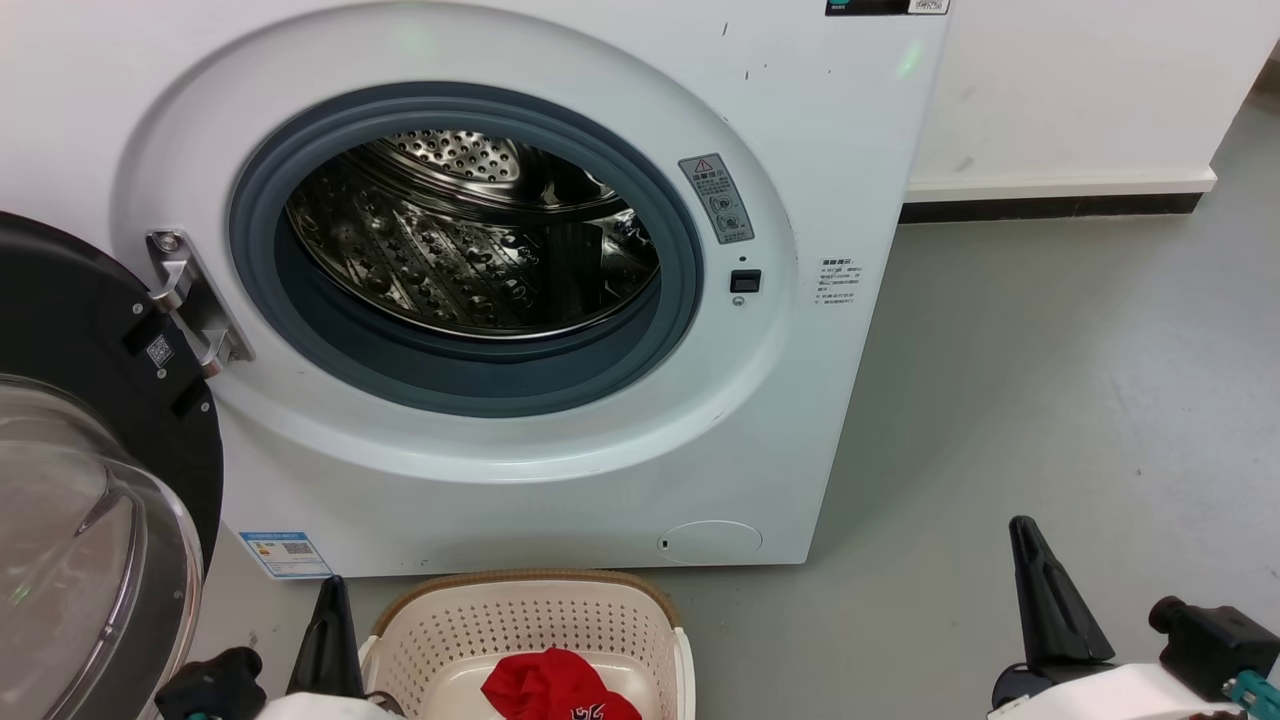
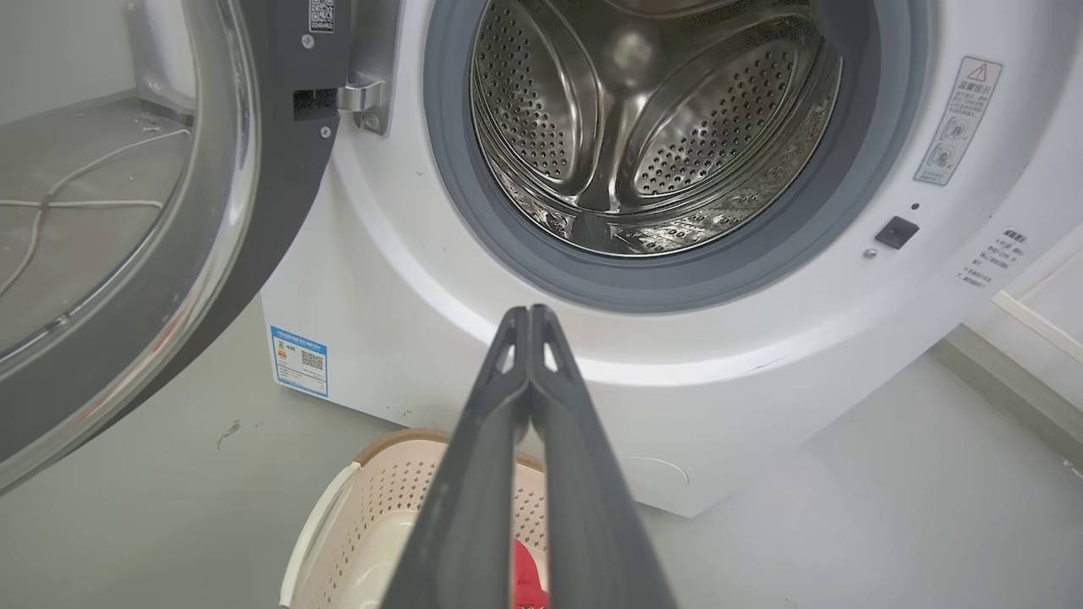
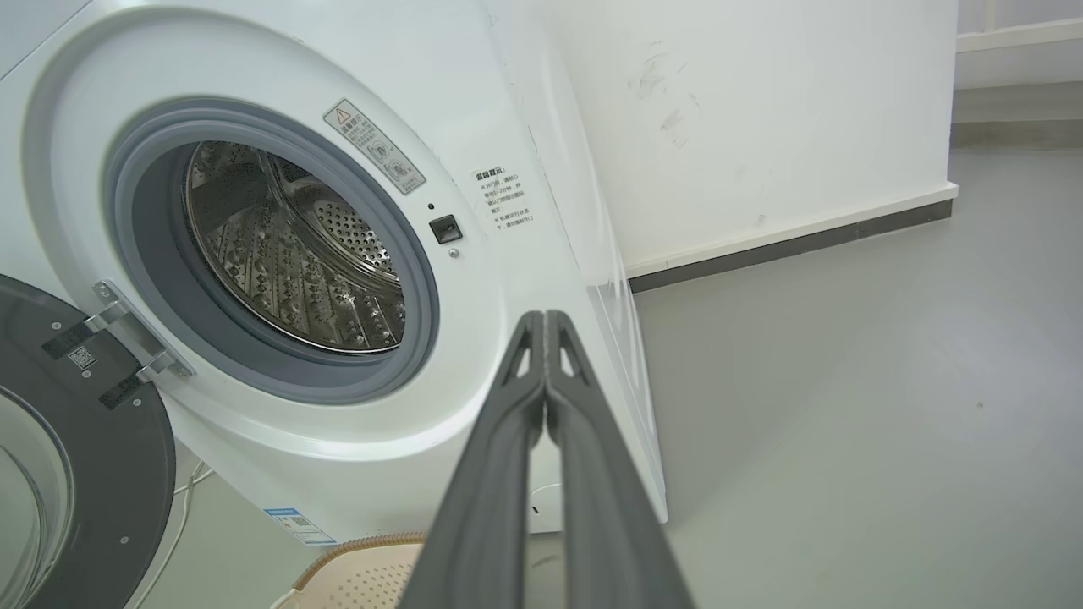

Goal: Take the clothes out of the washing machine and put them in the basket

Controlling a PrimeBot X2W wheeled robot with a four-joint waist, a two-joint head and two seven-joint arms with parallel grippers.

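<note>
Red crumpled clothes [image 1: 558, 688] lie in the perforated cream basket [image 1: 520, 610] on the near side of the white washing machine [image 1: 600, 480] with its round steel drum [image 1: 470, 250], left gripper [image 2: 529, 315] and right gripper [image 3: 543, 317] both clenched.

A grey floor [image 1: 1050, 400] is met by a white wall [image 1: 1080, 80]. A dark skirting [image 1: 1050, 207] is fitted along the wall's foot. Scuff marks [image 3: 668, 93] are seen on the wall.
</note>
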